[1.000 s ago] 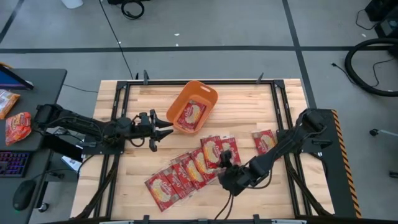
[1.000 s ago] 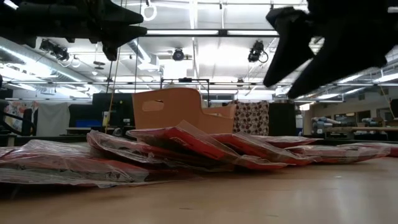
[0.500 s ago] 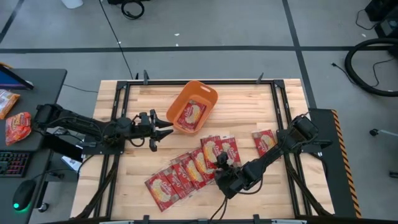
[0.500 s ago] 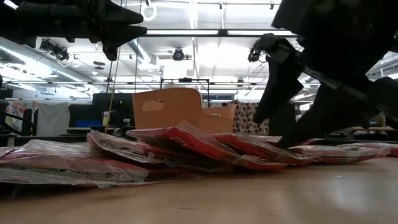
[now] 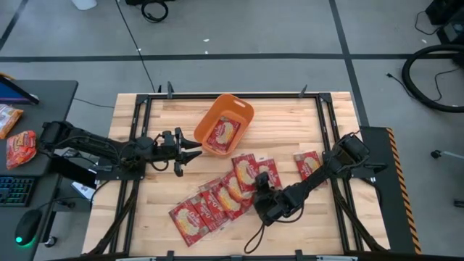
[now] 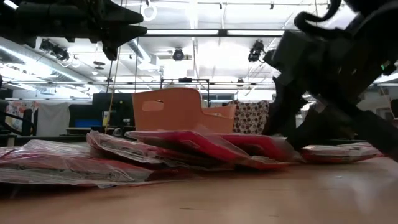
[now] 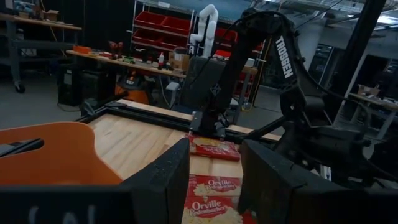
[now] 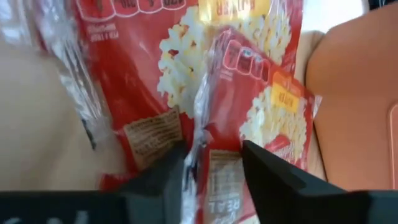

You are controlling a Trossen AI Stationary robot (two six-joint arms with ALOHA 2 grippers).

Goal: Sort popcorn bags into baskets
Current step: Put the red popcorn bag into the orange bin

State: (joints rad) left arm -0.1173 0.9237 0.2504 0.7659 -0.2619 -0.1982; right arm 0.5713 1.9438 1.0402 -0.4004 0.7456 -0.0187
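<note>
Broadly, the wooden worktop [image 5: 290, 119] fills the middle of the high view, framed by dark rails, with both arms reaching in from its sides. Near its far edge sits the orange basket [image 5: 243, 109], turned at an angle, with one popcorn bag [image 5: 222, 133] lying flat inside it. A fanned row of popcorn bags [image 5: 210, 203] overlaps along the near half of the worktop, running from the near left corner up toward the centre; in the low view the same bags [image 6: 124, 155] lie in a low, glossy heap in front of the basket [image 6: 168, 109]. One more bag [image 5: 308, 164] lies apart, toward the right rail.

The right end effector [image 5: 262, 190] is down at the centre end of the row, over the uppermost bags. Its wrist view shows its fingers [image 8: 273, 171] parted, straddling the raised edge of a red bag [image 8: 249, 118], with the orange basket wall [image 8: 354, 106] just beyond; whether the fingers press the bag cannot be told.

The left end effector [image 5: 190, 151] hovers just beside the basket's left wall, fingers spread and holding nothing; its wrist view looks between them [image 7: 214, 186] at bags on the worktop.
</note>
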